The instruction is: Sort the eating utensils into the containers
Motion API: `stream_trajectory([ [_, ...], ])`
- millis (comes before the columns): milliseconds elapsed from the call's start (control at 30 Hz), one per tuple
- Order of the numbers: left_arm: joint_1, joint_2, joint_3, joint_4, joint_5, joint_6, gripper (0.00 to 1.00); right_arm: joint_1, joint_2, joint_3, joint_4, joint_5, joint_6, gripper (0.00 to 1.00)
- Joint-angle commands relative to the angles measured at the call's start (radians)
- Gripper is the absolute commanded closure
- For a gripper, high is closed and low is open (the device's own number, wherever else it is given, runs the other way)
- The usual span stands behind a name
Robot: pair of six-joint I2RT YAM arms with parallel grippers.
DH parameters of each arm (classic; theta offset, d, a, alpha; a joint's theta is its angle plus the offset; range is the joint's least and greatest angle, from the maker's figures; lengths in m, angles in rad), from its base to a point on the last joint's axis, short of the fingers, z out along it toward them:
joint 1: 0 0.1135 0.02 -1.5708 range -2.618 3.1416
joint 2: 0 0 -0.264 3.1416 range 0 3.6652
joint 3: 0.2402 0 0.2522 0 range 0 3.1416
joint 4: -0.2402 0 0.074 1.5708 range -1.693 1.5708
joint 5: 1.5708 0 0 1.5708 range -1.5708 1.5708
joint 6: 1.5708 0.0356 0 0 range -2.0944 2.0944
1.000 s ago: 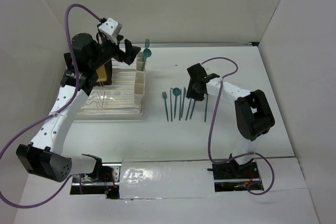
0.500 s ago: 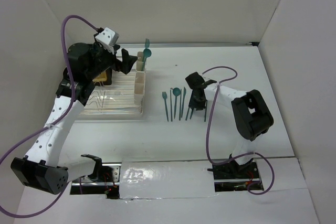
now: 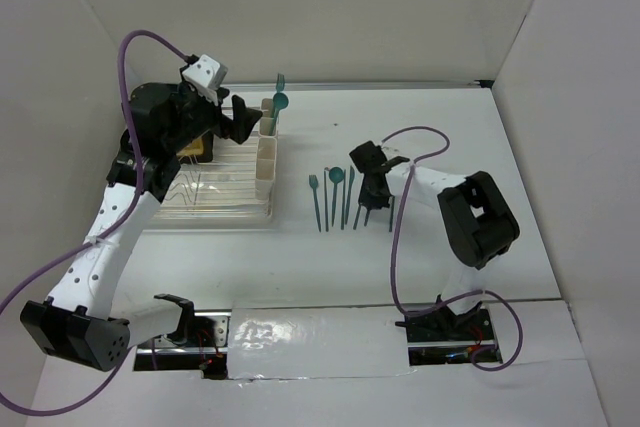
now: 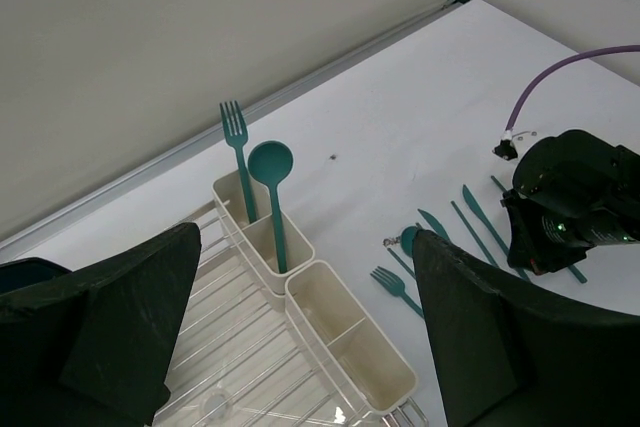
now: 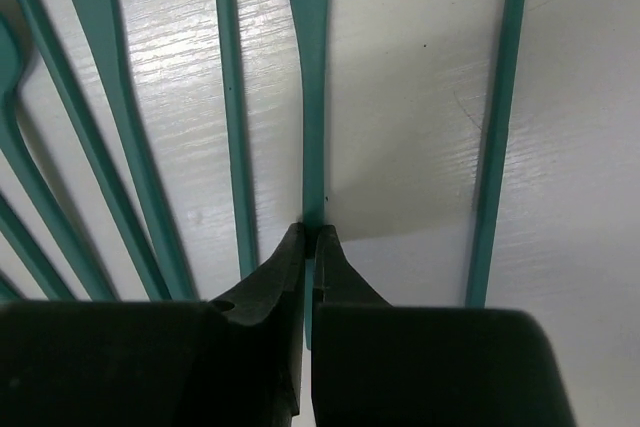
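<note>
Tabletop (image 3: 440, 257), walls (image 3: 350, 7) white; right end effector (image 5: 312, 237) pinching teal utensil (image 5: 313, 97); left end effector (image 4: 305, 332) spread wide.

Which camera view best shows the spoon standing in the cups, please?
The left wrist view: the spoon stands upright, clear and large, beside a fork. The top external view shows it small and distant; the right wrist view misses it.

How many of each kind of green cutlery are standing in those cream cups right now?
Fork: 1
Spoon: 1
Total: 2 standing in the cups
</note>
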Motion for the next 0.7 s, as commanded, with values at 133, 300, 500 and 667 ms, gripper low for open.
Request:
stream_trajectory([
  [133, -0.041, 0.046, 0.044, -0.006, 0.059, -0.171, 0.0, 0.012, -0.14, -0.196, 0.177, -0.095, -0.048, 1.0],
  [300, -0.124, 0.199, 0.133, -0.089, 0.064, -0.347, 0.0, 0.022, -0.417, -0.234, 0.32, -0.253, -0.192, 1.0],
  [500, -0.178, 0.318, 0.179, -0.06, 0.068, -0.566, 0.02, 0.026, -0.508, -0.141, 0.299, -0.385, -0.293, 1.0],
  [667, -0.254, 0.428, 0.234, -0.066, -0.019, -0.634, 0.03, 0.029, -0.556, -0.098, 0.29, -0.442, -0.306, 1.0],
])
